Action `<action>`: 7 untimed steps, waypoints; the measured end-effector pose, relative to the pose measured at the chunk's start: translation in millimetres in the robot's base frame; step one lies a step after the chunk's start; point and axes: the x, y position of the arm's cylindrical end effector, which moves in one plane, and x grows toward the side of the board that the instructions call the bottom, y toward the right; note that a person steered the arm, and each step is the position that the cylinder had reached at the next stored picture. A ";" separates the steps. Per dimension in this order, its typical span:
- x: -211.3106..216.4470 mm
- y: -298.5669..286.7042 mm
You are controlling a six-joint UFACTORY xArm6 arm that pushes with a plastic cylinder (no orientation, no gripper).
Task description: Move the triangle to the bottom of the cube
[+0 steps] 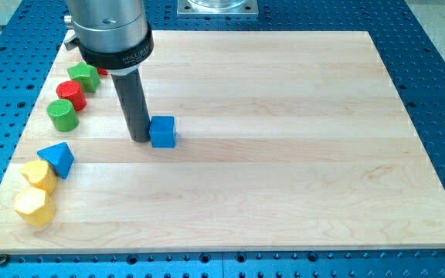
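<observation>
Dark rod upright, my tip (140,139) bare — holding nothing — touching the matte blue cube (162,131) from the view's left, blue triangle (57,159) well apart, pale wooden board (300,154).

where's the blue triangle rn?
The blue triangle sits near the board's left edge, just above the two yellow blocks, below the green cylinder.

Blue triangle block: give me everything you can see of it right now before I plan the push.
The blue triangle is a small, solid-looking wedge with matte blue faces, near the board's left edge in the view. It sits just above the upper yellow block, touching or nearly so. It lies well left of and below the blue cube. My tip is beside the cube, far from it.
</observation>
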 end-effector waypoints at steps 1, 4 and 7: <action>6.9 -32.7; 24.8 -131.5; 46.6 -49.6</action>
